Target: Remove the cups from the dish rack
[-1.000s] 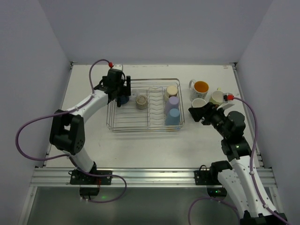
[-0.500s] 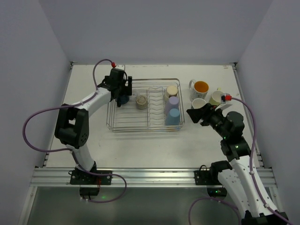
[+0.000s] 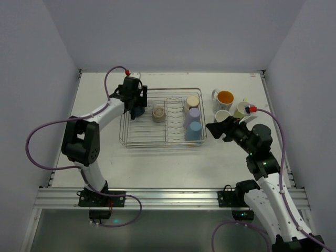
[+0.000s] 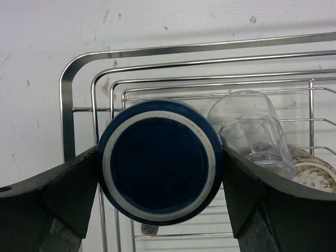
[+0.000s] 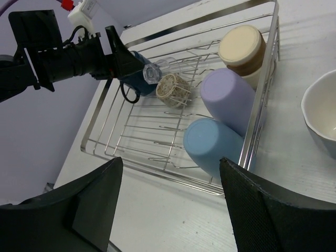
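Observation:
The silver wire dish rack [image 3: 163,144] stands mid-table. My left gripper [image 3: 137,103] is shut on the dark blue cup [image 4: 160,163] at the rack's far left corner; its fingers [image 4: 68,189] press both sides. A clear glass [image 4: 252,131] and a speckled beige cup [image 4: 315,168] lie beside it. Cream [image 3: 192,101], lavender [image 3: 193,115] and light blue [image 3: 193,130] cups lie in the rack's right end. My right gripper [image 3: 216,129] is open and empty, just right of the rack, facing the light blue cup [image 5: 212,142].
On the table right of the rack stand a white mug with orange inside [image 3: 224,98], a white cup [image 3: 222,116] and a yellow-green cup [image 3: 241,108], close behind my right gripper. White walls enclose the table on three sides.
My right gripper has crept left toward the rack. My left arm's elbow has swung up and back; its gripper stays at the dark blue cup, which has not moved.

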Robot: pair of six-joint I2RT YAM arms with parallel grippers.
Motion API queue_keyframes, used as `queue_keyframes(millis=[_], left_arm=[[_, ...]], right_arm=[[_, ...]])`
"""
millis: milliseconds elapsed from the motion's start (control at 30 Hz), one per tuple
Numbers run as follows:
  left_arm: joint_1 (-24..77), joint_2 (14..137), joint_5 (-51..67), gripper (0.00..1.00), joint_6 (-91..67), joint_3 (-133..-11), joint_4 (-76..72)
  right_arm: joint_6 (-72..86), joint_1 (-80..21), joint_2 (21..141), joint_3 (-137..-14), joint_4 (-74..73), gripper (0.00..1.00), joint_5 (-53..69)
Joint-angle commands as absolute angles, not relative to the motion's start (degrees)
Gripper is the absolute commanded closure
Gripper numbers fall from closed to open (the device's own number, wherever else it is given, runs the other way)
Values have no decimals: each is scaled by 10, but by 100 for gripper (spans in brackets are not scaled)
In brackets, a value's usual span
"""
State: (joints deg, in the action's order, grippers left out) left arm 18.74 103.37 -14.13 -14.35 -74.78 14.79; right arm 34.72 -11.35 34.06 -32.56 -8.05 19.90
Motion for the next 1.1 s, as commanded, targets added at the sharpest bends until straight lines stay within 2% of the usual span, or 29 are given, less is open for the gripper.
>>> queue_keyframes(millis=[0,33,200,433,767,1067], left_arm=[[183,966,-145,67,-144,-760,121],[183,956,-144,72,-147,-760,123],[183,891,-131,80,-159,-746,122],[183,821,-103,88,-183,-715,125],[183,629,128,91,-321,-597,52],[184,527,272,93,-447,-497,-70]], right_arm=[[371,-119,339,-351,-43,23,248],[380,-120,344,-352,-38,21,254],[403,-137,360,-352,-4,14,270],[431,-191,389,-361,53,12,262],[487,-336,496,-352,235,14,186],[509,-410,620,-383,344,16,156]])
